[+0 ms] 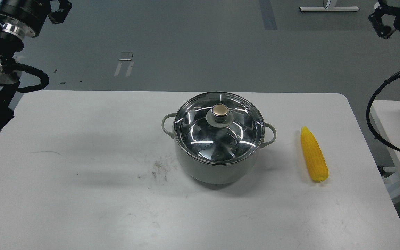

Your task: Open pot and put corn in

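So from the head view, the pot sat about mid-surface, lid on, with the gold knob dead centre on top. It was well below and inward of both sets of jaws, which hung up in the far corners off the surface entirely. The corn lay flat beside the pot on the right-arm side, apart from it, pointed end facing away, well below the right gripper.

Handling-wise, my guess: the lid was glass, so slick and breakable, and the knob looked like the only sensible spot to pinch, lifting straight up. The pot itself probably had enough weight to stay put. The corn looked stiff and light with a bumpy skin, so decent grip; I'd take it across the middle of the cob where it's thickest.

Left gripper was partly cut off by the frame and dark, so I couldn't tell how far its jaws were spread. Same for the right one. Neither touched or held anything.
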Controlling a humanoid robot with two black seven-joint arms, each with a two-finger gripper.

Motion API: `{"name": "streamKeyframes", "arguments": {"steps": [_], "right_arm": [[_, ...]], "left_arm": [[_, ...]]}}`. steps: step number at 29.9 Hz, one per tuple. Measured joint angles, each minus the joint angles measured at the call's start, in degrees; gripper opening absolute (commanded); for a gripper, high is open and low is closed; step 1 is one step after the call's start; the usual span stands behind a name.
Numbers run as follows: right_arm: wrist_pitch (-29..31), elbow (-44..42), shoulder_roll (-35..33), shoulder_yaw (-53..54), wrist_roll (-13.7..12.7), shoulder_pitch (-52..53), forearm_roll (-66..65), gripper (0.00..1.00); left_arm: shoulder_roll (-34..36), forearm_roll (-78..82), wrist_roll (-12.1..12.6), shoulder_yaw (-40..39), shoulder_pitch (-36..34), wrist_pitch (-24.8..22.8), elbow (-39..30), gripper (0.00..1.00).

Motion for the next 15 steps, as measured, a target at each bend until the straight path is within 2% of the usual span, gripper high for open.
{"name": "streamKeyframes", "arguments": {"steps": [10, 15], "right_arm": [[0.0, -0.4, -0.2, 0.1, -0.2, -0.1, 0.2, 1.0], [0.0, -0.8, -0.6, 0.1, -0.3, 0.0, 0.2, 1.0]], "left_arm": [[-0.1, 0.0, 0.5, 0.6, 0.0, -0.1, 0.3, 0.98], [-1.3, -0.2, -0.2, -0.3, -0.3, 0.1, 2.2, 0.98]]}}
